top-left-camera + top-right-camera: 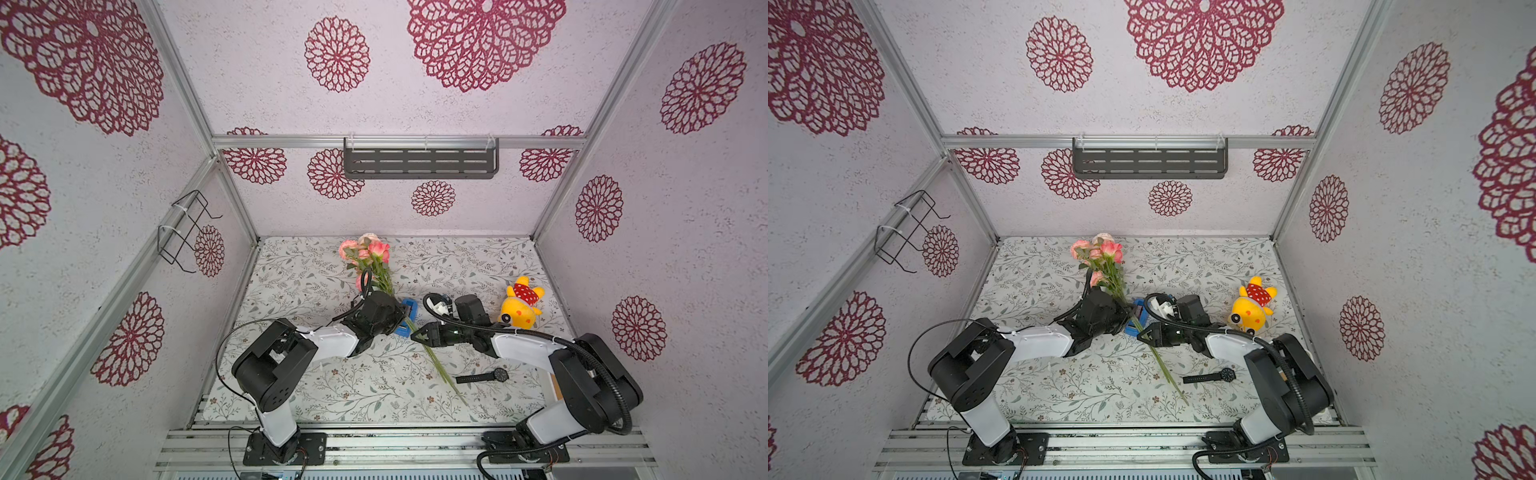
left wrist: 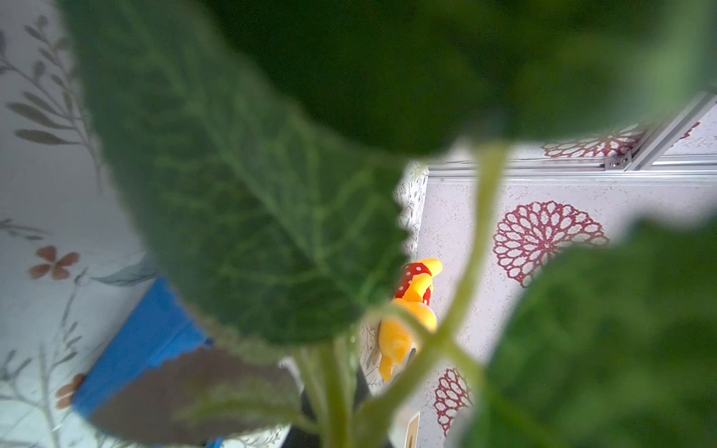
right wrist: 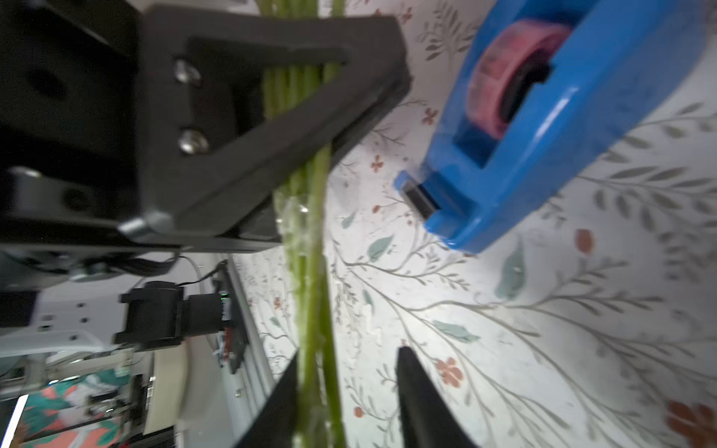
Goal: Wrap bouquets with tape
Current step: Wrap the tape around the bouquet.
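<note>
We saw the right gripper [image 3: 349, 351] straddling thin green bouquet stems [image 3: 310, 294], jaws apart; the left gripper [image 3: 349, 116] clamped them, bright blue plastic tape dispenser [image 3: 562, 147] with pink roll just beside.

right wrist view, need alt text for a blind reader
The left gripper is shut on a bunch of green bouquet stems over a floral tablecloth. The right gripper straddles them, open, and a blue tape dispenser stands nearby.

Blue dispenser [image 3: 620, 101], pink tape roll [image 3: 504, 73]; green stems [image 1: 441, 369], pink blooms [image 1: 377, 249]; yellow plush [image 1: 517, 311], red white-dot scarf [image 1: 527, 293]; leaf-print cloth [image 1: 316, 390].
</note>
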### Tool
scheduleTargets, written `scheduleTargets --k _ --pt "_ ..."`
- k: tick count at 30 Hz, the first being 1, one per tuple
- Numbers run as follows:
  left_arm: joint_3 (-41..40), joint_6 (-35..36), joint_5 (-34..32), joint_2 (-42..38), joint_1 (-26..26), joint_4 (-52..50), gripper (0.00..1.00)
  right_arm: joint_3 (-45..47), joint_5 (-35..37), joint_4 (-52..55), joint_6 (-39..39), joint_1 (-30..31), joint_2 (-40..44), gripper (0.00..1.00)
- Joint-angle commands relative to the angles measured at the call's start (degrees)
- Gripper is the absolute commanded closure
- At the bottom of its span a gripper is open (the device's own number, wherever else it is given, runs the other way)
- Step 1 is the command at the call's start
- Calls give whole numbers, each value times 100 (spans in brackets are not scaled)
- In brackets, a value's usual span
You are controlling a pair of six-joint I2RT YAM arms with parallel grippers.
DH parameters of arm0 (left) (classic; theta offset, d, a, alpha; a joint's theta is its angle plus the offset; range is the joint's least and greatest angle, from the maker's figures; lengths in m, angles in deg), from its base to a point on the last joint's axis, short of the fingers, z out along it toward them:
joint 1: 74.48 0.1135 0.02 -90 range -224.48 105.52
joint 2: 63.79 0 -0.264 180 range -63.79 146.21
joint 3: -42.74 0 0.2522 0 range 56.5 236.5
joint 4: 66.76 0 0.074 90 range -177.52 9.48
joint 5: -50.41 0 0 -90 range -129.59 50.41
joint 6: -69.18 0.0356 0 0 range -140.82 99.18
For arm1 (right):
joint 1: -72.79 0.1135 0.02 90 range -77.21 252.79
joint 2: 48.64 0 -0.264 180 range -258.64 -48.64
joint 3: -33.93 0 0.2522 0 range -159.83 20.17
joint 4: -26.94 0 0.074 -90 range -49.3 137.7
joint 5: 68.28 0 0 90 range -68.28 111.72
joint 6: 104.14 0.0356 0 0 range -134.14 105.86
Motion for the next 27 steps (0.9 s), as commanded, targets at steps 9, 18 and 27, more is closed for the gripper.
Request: scheduleTargets --k 9,18,27 --pt "403 139 -74 -203 -74 -897 55 -710 2184 2041 -1544 410 696 100" --pt "803 30 25 70 -276 -1777 44 -1145 4183 2559 -2119 1418 950 100" --pt "806 -32 65 44 -291 -1763 78 -1227 4723 2415 -2304 1748 750 100"
